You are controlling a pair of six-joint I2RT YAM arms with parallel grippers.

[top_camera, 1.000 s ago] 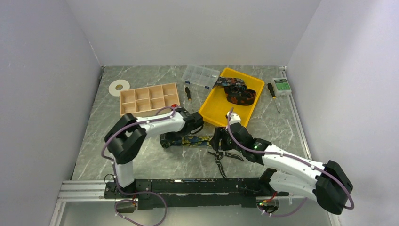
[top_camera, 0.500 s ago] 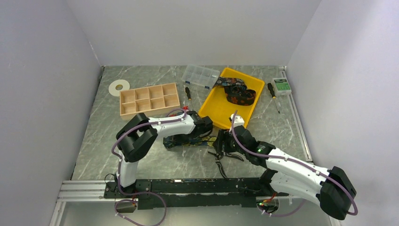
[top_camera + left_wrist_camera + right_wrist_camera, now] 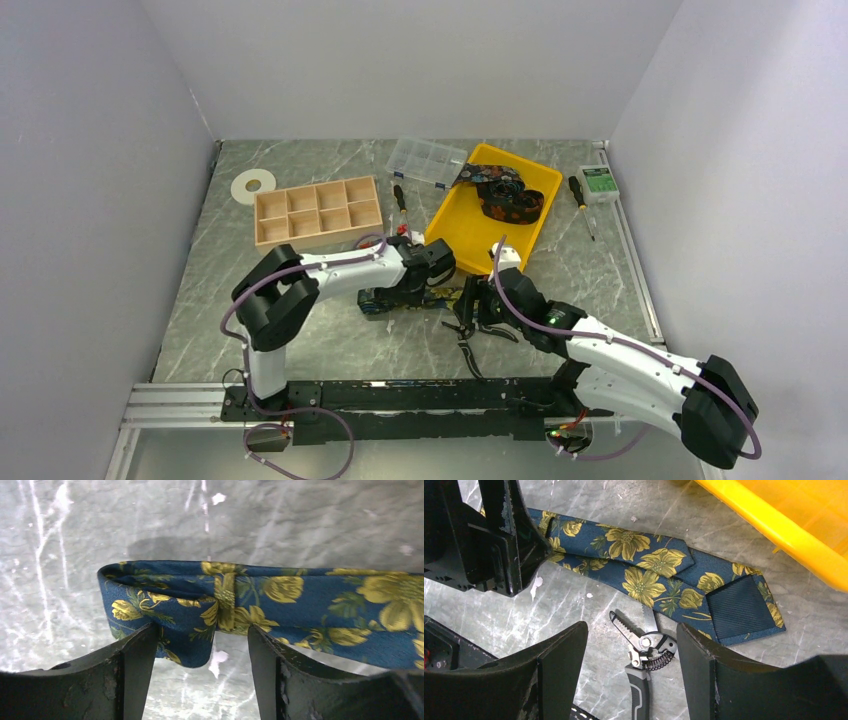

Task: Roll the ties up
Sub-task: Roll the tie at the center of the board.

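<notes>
A tie (image 3: 644, 575) lies on the worktop (image 3: 300, 335), pliers (image 3: 644, 652) just before it, a tray (image 3: 455, 235) behind holding more ties (image 3: 505, 197), a box (image 3: 318, 210) left of the tray.

Blue floral tie (image 3: 644, 582), one end folded

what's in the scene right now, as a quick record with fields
tie on table: blue with yellow flowers, lying flat, one end folded over
left gripper: open, folded end in the gap between its jaws
right gripper: open, above the pliers, holding nothing
pliers: on the table next to the tie
yellow tray: holds more ties, bunched
</notes>
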